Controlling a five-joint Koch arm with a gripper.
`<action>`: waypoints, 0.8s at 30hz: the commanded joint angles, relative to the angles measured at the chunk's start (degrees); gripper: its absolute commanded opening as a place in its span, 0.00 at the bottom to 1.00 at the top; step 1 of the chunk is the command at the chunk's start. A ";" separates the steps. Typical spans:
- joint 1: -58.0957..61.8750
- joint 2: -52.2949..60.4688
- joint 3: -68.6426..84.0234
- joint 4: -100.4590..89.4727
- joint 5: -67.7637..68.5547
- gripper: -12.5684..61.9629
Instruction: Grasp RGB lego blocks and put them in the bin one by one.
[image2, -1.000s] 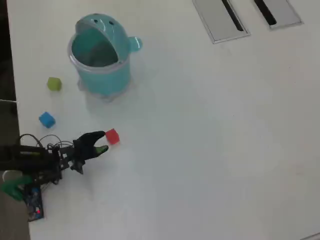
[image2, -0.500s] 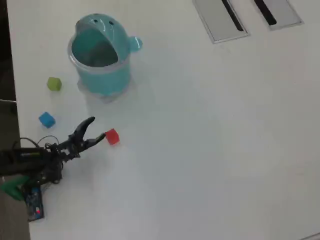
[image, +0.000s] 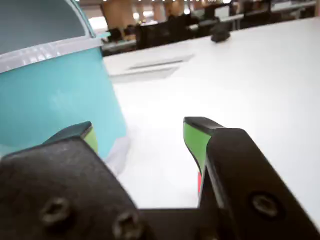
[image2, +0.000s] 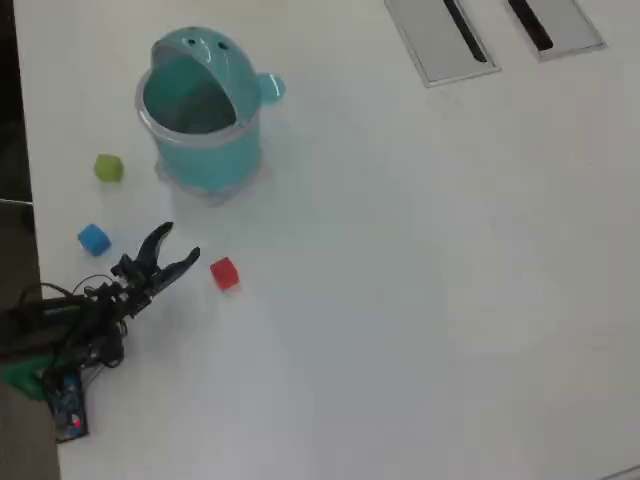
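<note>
In the overhead view a red block (image2: 223, 273), a blue block (image2: 94, 239) and a yellow-green block (image2: 108, 167) lie on the white table. The teal bin (image2: 200, 112) stands behind them with its lid flipped back. My gripper (image2: 176, 243) is open and empty, just left of the red block and apart from it. In the wrist view my gripper (image: 140, 131) spreads its green-padded fingers (image: 195, 139). A sliver of the red block (image: 199, 181) shows beside the right finger. The bin (image: 55, 90) fills the upper left.
Two grey floor-box plates (image2: 440, 38) with black slots sit at the table's far edge in the overhead view. The table's dark left edge (image2: 10, 120) runs beside the arm's base and its circuit board (image2: 68, 405).
The arm has swung up and left in the overhead view, away from the red block and toward the bin. The jaws have narrowed slightly. The blocks have not moved.
</note>
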 joint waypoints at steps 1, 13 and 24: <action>0.00 3.78 -3.69 2.20 -5.36 0.59; 5.54 3.08 -7.73 17.40 -12.74 0.61; 12.30 -9.93 -16.70 24.26 -17.05 0.61</action>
